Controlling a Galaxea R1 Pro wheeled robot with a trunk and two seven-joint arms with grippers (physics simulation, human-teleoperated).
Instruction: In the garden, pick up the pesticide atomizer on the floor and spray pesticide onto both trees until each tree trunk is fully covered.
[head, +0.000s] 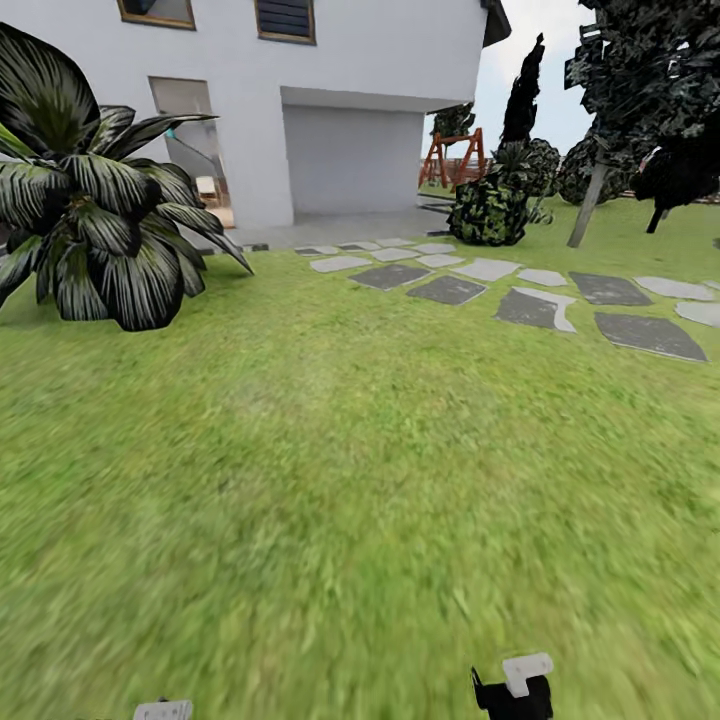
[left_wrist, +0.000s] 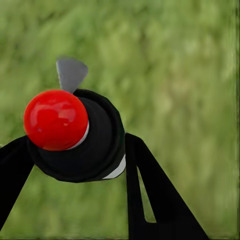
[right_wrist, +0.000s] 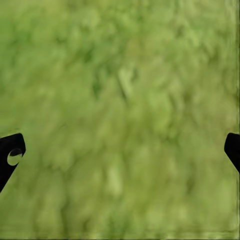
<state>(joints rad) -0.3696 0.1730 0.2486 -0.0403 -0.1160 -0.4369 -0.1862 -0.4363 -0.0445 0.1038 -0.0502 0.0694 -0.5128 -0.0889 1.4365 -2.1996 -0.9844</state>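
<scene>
The left end effector (left_wrist: 75, 165) grips the pesticide atomizer (left_wrist: 75, 135) tight between its black fingers, over green grass (head: 330, 480). The right end effector (right_wrist: 120, 150) is wide open and holds nothing.

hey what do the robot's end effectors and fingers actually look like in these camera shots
The left end effector has flat, matte black fingers that taper like wedges, one with a slim elongated cut-out. The right end effector shows black fingertips too, one with a small round hole. In the head view, a black block with a pale grey tab sits at the bottom edge. No cables or markings are visible.
</scene>
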